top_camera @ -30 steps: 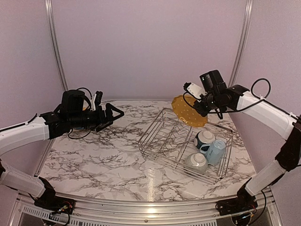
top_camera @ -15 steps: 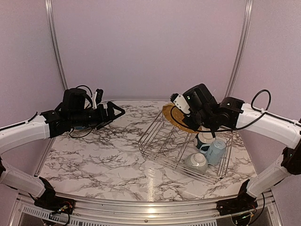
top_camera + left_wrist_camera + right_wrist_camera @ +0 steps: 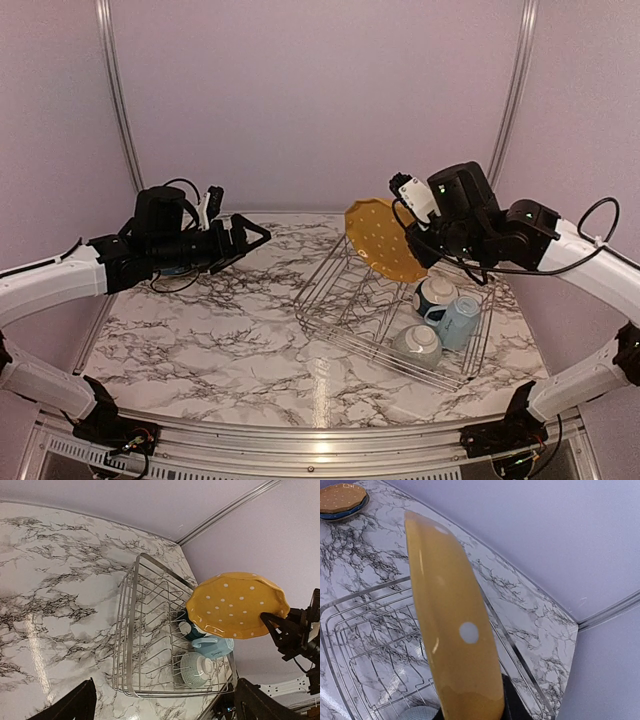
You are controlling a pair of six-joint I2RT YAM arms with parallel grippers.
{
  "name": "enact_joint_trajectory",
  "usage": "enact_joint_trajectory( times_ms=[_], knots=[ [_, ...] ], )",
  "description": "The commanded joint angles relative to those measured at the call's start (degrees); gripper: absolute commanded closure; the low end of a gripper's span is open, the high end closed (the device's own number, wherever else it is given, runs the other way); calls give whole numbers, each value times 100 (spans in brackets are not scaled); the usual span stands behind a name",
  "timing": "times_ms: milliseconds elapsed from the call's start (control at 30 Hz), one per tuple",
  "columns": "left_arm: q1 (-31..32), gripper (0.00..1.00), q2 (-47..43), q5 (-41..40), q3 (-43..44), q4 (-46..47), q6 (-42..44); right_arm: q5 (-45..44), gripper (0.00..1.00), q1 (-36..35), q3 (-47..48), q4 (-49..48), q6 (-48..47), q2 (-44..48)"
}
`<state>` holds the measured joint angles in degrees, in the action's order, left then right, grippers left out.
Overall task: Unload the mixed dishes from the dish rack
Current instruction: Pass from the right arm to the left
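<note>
Crockery like the yellow plate [image 3: 385,240], which my right gripper [image 3: 427,248] pinches by its rim, tilted above the dish rack [image 3: 340,300], strikes me as stiff, slick and chippable, while my left gripper [image 3: 250,245] hangs wide open over the table [image 3: 220,330].

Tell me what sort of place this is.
Probably a robot test booth, not a real kitchen: plain lilac walls framed by metal rails, a marble-patterned table with a wire dish rack, and the robot's right gripper holding a yellow dotted plate.
</note>
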<state>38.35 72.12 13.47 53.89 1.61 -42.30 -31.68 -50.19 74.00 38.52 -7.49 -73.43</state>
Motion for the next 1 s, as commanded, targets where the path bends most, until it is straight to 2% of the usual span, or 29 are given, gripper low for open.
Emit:
enact_joint_trajectory(
  times_ms=[0, 233, 367, 600, 900, 967],
  knots=[
    [94, 1, 159, 327, 89, 532, -70, 1155, 100, 534, 304, -551, 786, 522],
    [254, 1, 365, 479, 137, 960, -235, 3197, 100, 1547, 180, -711, 1699, 704],
    [340, 1, 466, 533, 190, 1085, -299, 4363, 100, 1913, -36, -1186, 2297, 784],
    [468, 1, 505, 577, 168, 1201, -383, 6222, 100, 2486, -936, -2907, 3732, 813],
    [533, 1, 524, 682, -26, 1516, -655, 7442, 100, 2524, -2262, -5939, 5776, 491],
    [553, 1, 619, 735, -40, 1605, -771, 7491, 100, 2489, -2395, -6262, 6001, 418]
  ],
)
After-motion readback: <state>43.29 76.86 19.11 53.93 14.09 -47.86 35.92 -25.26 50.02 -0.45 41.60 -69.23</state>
